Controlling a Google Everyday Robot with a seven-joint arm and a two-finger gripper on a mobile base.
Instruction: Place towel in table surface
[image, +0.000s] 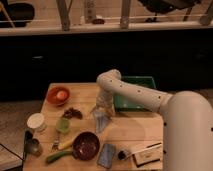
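A pale grey-blue towel hangs in a bunch from my gripper over the middle of the wooden table. Its lower end reaches down to about the table surface. The gripper points down at the end of the white arm, which comes in from the right. The gripper is shut on the top of the towel.
A green bin stands behind the arm. An orange bowl, a dark clump, a white cup, a green cup, a dark red bowl, a blue packet and a white box lie around.
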